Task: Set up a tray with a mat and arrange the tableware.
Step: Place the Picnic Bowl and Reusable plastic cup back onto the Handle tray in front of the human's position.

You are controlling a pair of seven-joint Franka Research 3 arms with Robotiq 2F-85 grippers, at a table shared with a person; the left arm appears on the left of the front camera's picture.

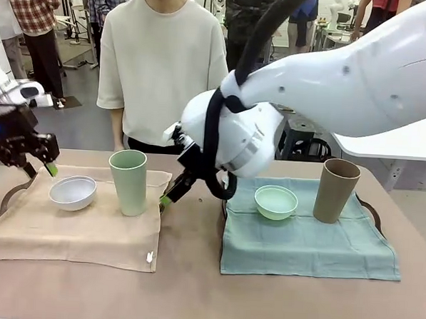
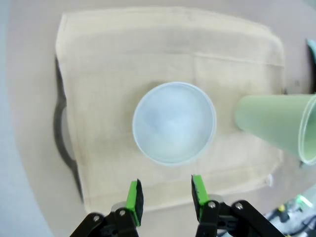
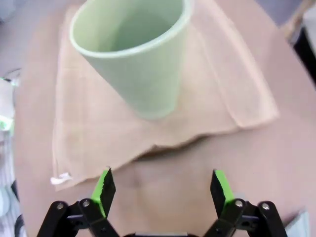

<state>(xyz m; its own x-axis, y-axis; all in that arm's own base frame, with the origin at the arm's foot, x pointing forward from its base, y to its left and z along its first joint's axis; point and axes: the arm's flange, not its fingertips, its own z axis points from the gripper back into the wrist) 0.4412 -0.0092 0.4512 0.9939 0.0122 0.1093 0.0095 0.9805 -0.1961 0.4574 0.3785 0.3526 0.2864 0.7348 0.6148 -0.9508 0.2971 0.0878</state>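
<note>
Two place settings lie side by side on the brown worktop (image 1: 191, 294). Left half of the front view: a beige cloth mat (image 1: 74, 227) draped over a dark tray (image 1: 11, 192), of which I see little more than a handle. On the mat stand a small round white bowl (image 1: 73, 192) and, just right of it, a tall pale green handleless cup (image 1: 128, 181), upright. Right half: a teal cloth mat (image 1: 305, 243) over a second tray, carrying a small mint green bowl (image 1: 276, 202) at centre and a tall brown handleless cup (image 1: 336, 190) at its right, upright.

Left gripper (image 1: 41, 167) hangs at the left edge of the front view, above and just left of the white bowl. In the left wrist view its jaws stand partly apart with nothing between them; the bowl sits in mid-frame beyond the fingertips (image 2: 134, 195), not touched. Right gripper (image 1: 174, 193) reaches across to picture centre, its tip low beside the beige mat's right edge. In the right wrist view its jaws are wide apart and empty, the pale green cup in the upper frame, clear of the pads.

Judgement: all four pieces appear placed, so the arranging step looks near its end. The next move likely calls for lifting both arms clear without catching the cup or dragging the mat's edge.
</note>
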